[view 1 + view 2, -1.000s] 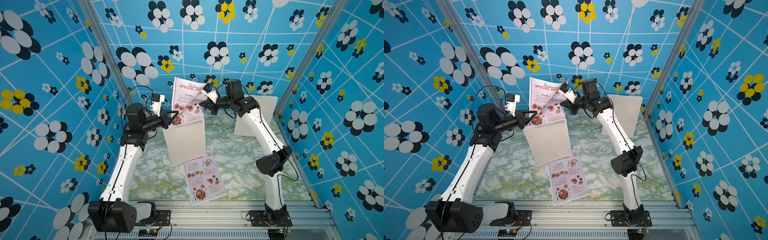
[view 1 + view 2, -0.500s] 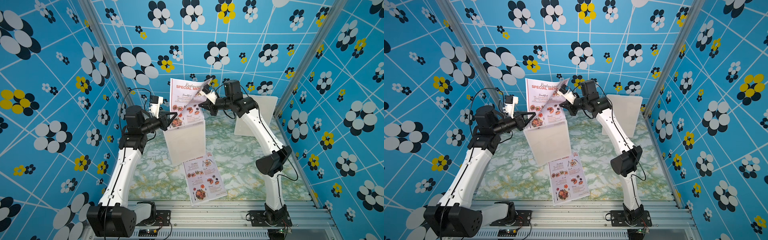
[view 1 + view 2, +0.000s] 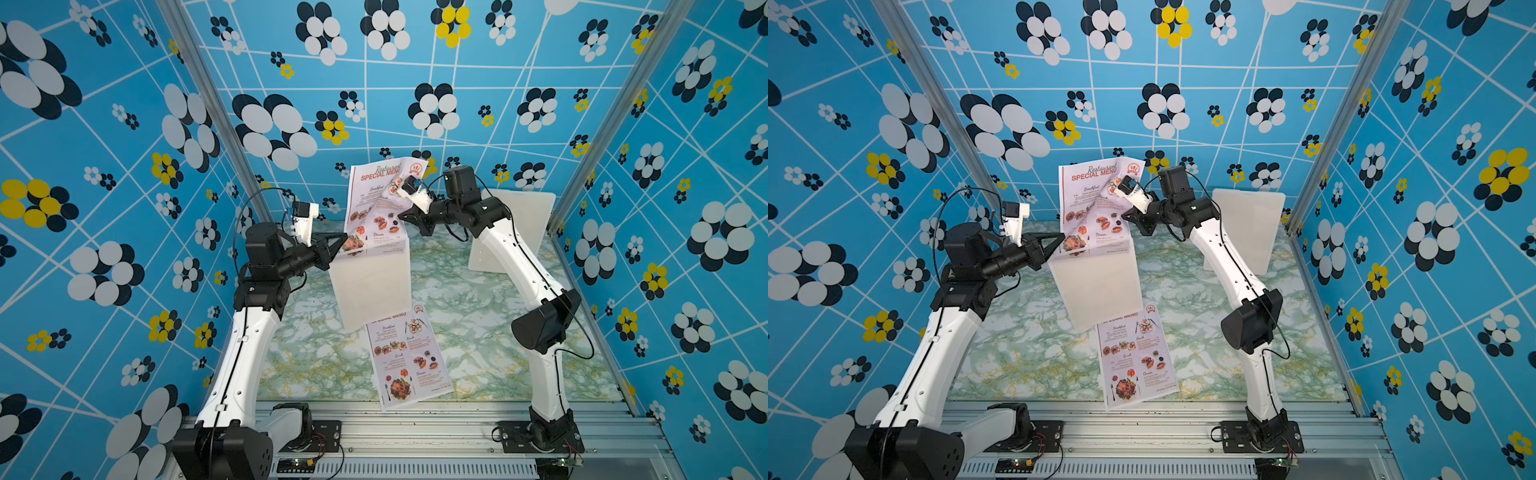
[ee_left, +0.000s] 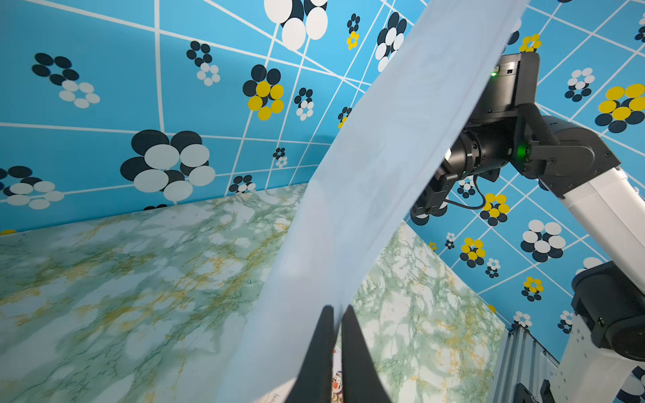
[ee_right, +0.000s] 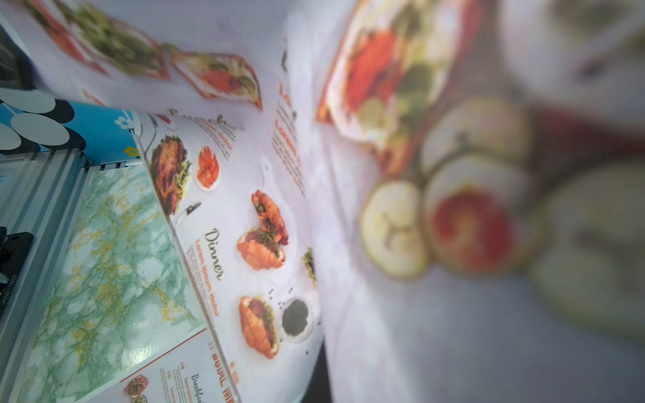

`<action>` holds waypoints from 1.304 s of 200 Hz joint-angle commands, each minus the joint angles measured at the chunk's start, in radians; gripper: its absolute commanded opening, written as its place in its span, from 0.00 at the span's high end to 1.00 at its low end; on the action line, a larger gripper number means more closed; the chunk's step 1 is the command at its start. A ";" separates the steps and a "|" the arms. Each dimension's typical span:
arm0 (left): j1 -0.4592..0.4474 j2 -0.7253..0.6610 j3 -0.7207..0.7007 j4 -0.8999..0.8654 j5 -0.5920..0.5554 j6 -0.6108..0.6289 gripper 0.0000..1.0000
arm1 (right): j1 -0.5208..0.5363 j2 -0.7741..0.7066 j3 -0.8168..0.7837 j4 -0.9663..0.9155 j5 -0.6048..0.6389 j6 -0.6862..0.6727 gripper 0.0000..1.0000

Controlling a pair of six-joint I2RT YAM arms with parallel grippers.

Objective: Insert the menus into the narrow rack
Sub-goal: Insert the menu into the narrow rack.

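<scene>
A glossy pale-pink rectangular menu sheet stands nearly upright, heading uppermost, long axis vertical, lower edge at the top of the white translucent rack. The left gripper, jaws barely apart, pinches its lower left corner; the right gripper, closed, clamps its right edge.

Both top views look steeply down from high above the arm bases toward the back wall, sharing the whole desk. The left wrist camera looks along the left pincer across the desk; the right wrist camera sits tight against the upright menu, blurring it.
</scene>
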 commanded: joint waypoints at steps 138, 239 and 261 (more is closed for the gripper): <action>0.012 0.133 0.195 -0.009 0.015 0.043 1.00 | 0.021 -0.089 -0.021 -0.021 0.041 -0.049 0.95; 0.012 0.072 0.091 0.024 0.003 0.021 1.00 | 0.021 -0.042 0.051 -0.027 0.070 -0.047 0.95; 0.011 0.058 0.079 0.017 -0.006 0.027 1.00 | 0.021 -0.034 0.055 -0.019 0.073 -0.041 0.95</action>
